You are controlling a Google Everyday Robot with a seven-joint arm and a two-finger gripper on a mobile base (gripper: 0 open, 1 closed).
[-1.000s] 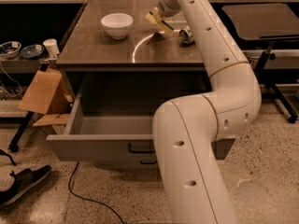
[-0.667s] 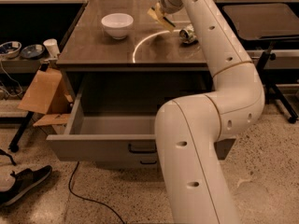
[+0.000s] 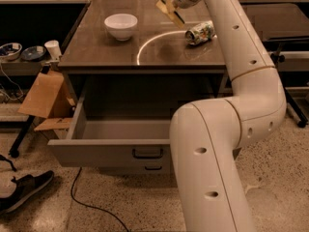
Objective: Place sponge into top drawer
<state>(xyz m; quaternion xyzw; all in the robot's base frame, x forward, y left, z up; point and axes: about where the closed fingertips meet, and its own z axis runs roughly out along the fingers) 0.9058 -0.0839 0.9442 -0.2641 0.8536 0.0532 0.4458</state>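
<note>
Camera view over a work table with a pulled-out drawer. The white robot arm (image 3: 227, 144) fills the right half of the view, rising from the lower centre, bending at the right and reaching back over the table; it hides the right end of the drawer and part of the table's right edge. The dark-topped table (image 3: 159, 57) carries a curved streak of reflected light. Below it, the top drawer (image 3: 96, 151) stands open towards the camera, its grey interior showing and its dark bar handle (image 3: 147, 153) on the front; a smaller handle (image 3: 153, 168) sits just beneath on the lower drawer front. Cardboard pieces (image 3: 43, 95) lean beside the drawer's left wall. A dark shoe (image 3: 26, 191) and a black cable (image 3: 87, 199) lie on the speckled floor. A white bowl (image 3: 120, 25) stands at the rear left of the tabletop; a crushed can (image 3: 199, 32) lies at rear right, near the arm. The gripper (image 3: 175, 4), at the table's far edge, is clamped on the sponge (image 3: 167, 11), which hangs tilted above the tabletop, between bowl and can, well apart from the drawer
</note>
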